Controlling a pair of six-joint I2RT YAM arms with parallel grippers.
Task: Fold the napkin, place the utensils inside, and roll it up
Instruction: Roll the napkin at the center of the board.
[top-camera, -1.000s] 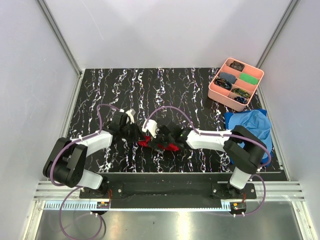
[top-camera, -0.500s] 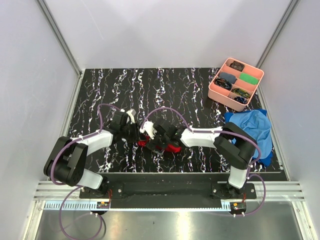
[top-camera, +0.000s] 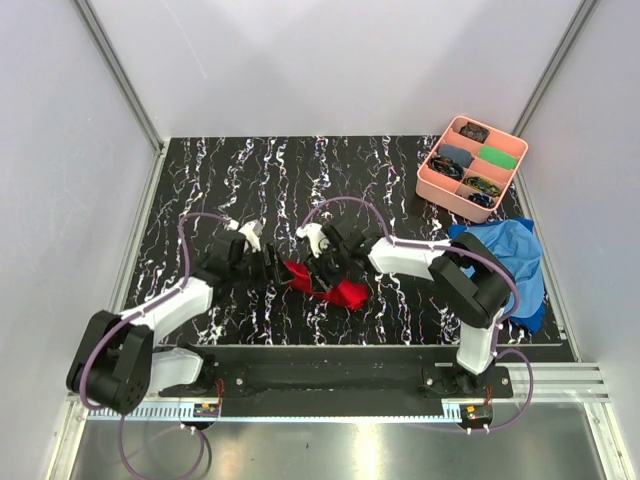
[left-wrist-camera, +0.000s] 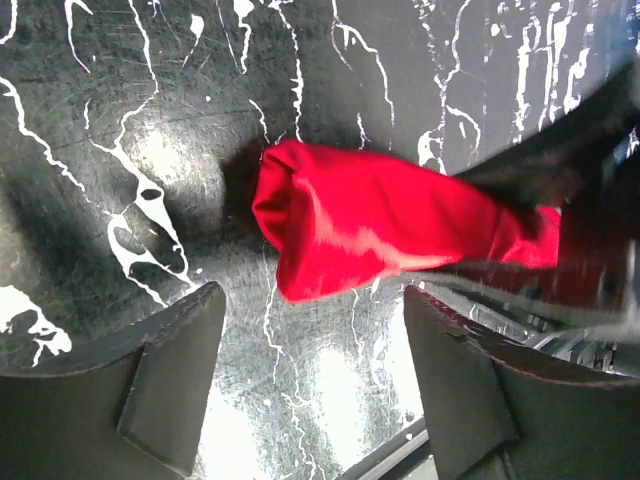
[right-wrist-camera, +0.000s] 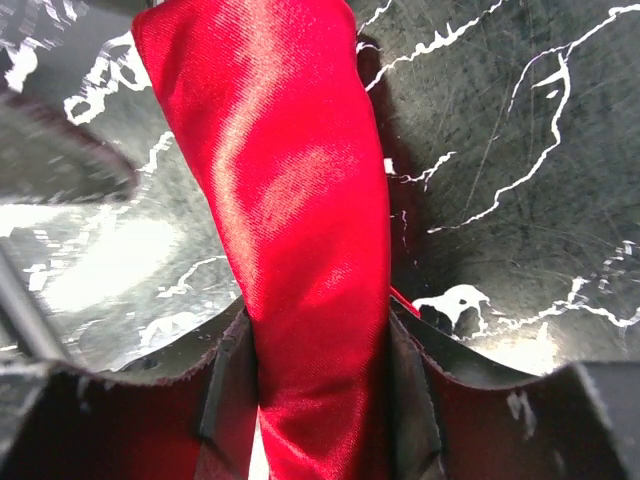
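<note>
The napkin (top-camera: 330, 287) lies rolled into a bright red tube on the black marbled table, near the front middle. In the left wrist view the napkin (left-wrist-camera: 380, 225) shows its open end just beyond my left gripper (left-wrist-camera: 310, 385). That gripper is open, with bare table between its fingers (left-wrist-camera: 170, 380). In the top view my left gripper (top-camera: 272, 266) sits a little left of the roll, apart from it. My right gripper (top-camera: 325, 264) is on the roll's middle. In the right wrist view the napkin (right-wrist-camera: 290, 190) runs between the jaws of my right gripper (right-wrist-camera: 315, 385), and both pads press its sides. The utensils are hidden.
A pink tray (top-camera: 426, 180) with small dark and green items stands at the back right. A crumpled blue cloth (top-camera: 505, 255) lies at the right edge beside the right arm. White side walls enclose the table.
My left gripper opened, let go of the napkin's end and drew back to the left. My right gripper closed onto the roll's middle.
</note>
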